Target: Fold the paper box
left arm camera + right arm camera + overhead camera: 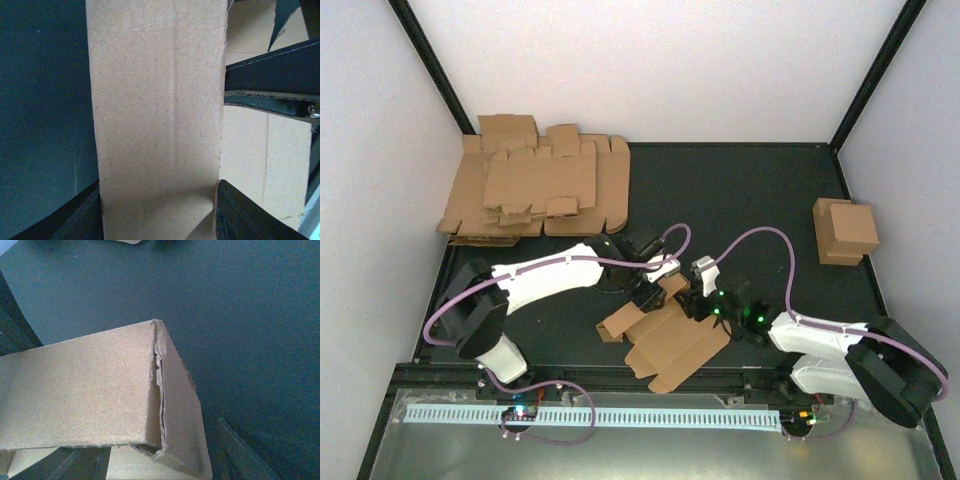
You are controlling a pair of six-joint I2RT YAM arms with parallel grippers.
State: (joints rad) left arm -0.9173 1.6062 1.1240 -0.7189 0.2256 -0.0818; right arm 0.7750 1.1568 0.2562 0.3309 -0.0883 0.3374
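The paper box (670, 340) is a brown cardboard blank, partly folded, lying near the table's front edge between both arms. My left gripper (653, 288) reaches onto its far end. In the left wrist view an upright panel of the paper box (155, 110) fills the gap between the fingers (240, 215), and its edge is dented against the right one. My right gripper (704, 300) is at the box's right side. In the right wrist view a folded corner of the paper box (90, 390) lies between the jaws of the right gripper (150, 440), and the right finger (240, 450) stands apart from it.
A pile of flat brown blanks (535, 190) lies at the back left. A finished small cardboard box (845, 230) stands at the right edge. White walls and black frame posts enclose the dark table (740, 190).
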